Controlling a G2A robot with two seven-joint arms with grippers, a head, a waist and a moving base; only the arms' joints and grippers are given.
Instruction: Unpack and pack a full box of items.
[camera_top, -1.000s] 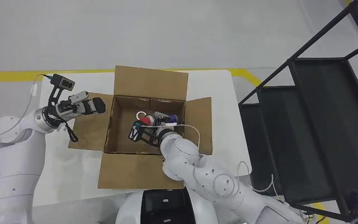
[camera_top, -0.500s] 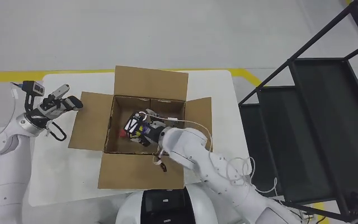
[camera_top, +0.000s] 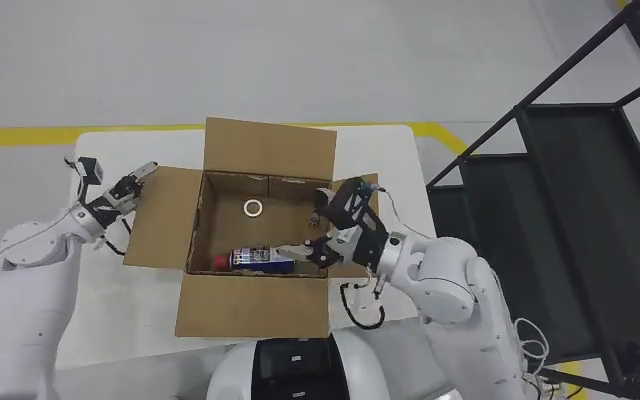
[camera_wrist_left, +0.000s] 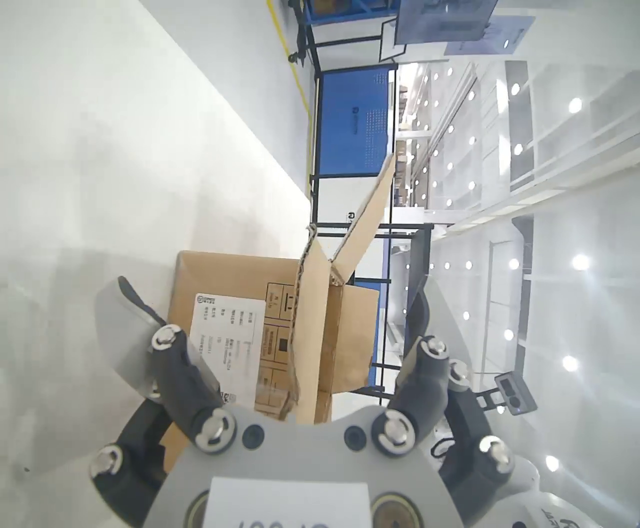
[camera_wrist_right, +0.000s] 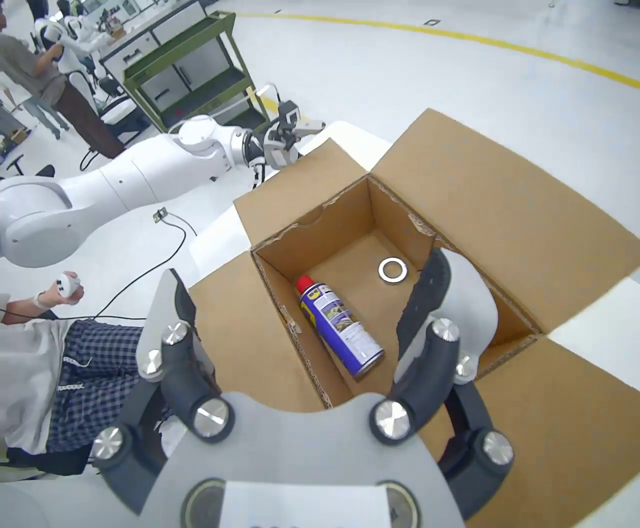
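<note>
An open cardboard box (camera_top: 270, 148) stands mid-table with its flaps splayed out. On its floor a blue spray can (camera_top: 260, 258) with a red cap lies along the near wall, and a white ring (camera_top: 254, 208) lies further in. My right gripper (camera_top: 326, 222) hangs open over the box's right inner edge, holding nothing. The right wrist view looks down between the open right gripper (camera_wrist_right: 305, 272) at the spray can (camera_wrist_right: 340, 332) and ring (camera_wrist_right: 393, 270). My left gripper (camera_top: 138, 177) is open beside the left flap, level with the box's side (camera_wrist_left: 225, 285).
The white table (camera_top: 110, 300) has bare room left of the box and a narrower strip on the right (camera_top: 400, 160). The flaps (camera_top: 155, 215) stick out on all sides. Black metal stairs (camera_top: 540, 200) stand to the right, off the table.
My right gripper has come out of the box and drawn back to its right edge; the spray can now lies free on the floor. My left gripper has pulled back to the left.
</note>
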